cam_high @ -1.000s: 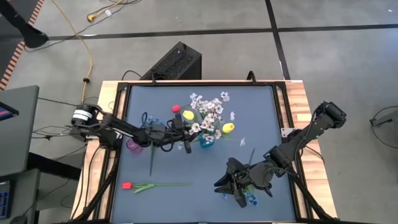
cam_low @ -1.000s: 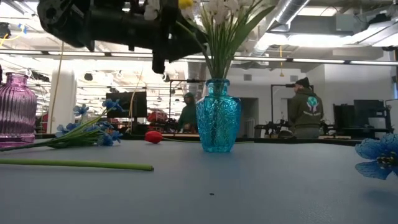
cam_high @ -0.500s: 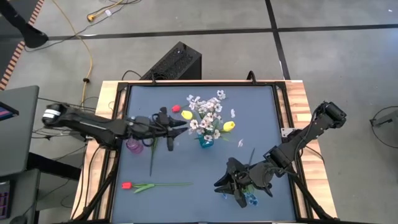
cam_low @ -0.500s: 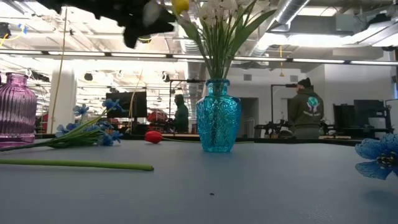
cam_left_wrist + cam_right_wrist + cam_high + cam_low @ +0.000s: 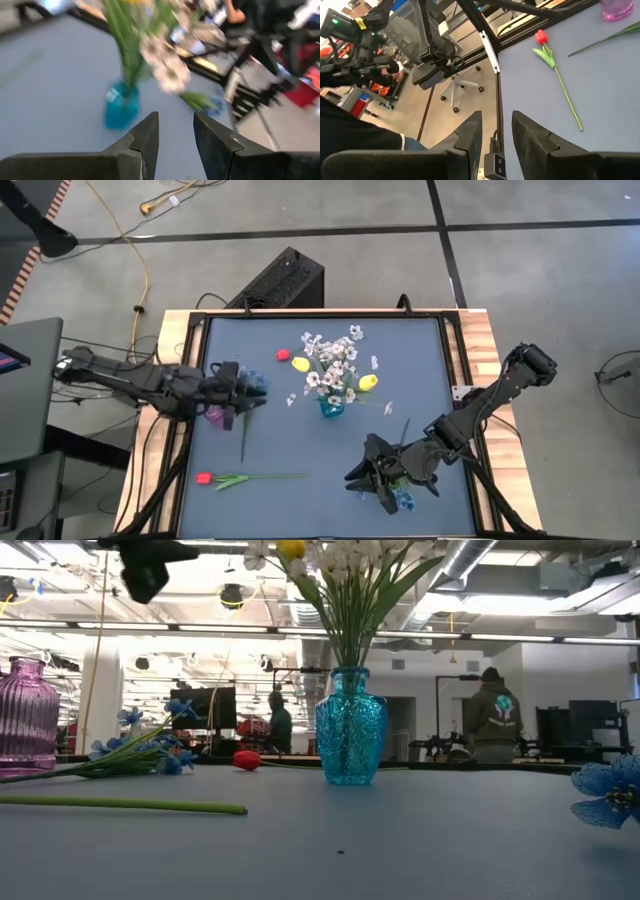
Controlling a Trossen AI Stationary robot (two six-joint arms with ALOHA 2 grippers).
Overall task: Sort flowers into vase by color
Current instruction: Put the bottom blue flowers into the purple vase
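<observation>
- Teal glass vase [image 5: 331,407] mid-table, holding white sprays [image 5: 332,362] plus yellow tulips [image 5: 366,384].
- Left gripper [image 5: 250,389] at vase's 9 o'clock, over purple vase [image 5: 215,414]; unclenched, empty.
- Right gripper [image 5: 368,477] at 5 o'clock, parted, nothing between; blue blossoms [image 5: 403,500] just beside.
- Red tulip [image 5: 204,478] lying loose at 7 o'clock.
- Risk: mixed colours in teal vase; crowded stems could snag, tipping it.

Bright, even overhead light, soft faint shadows on the grey-blue table top [image 5: 300,450]. Just ahead of the left gripper [image 5: 176,131], the turquoise glass vase [image 5: 120,105] and its white blossoms [image 5: 167,67] smear with motion blur. Ceiling strip lights [image 5: 520,605] glare behind.
</observation>
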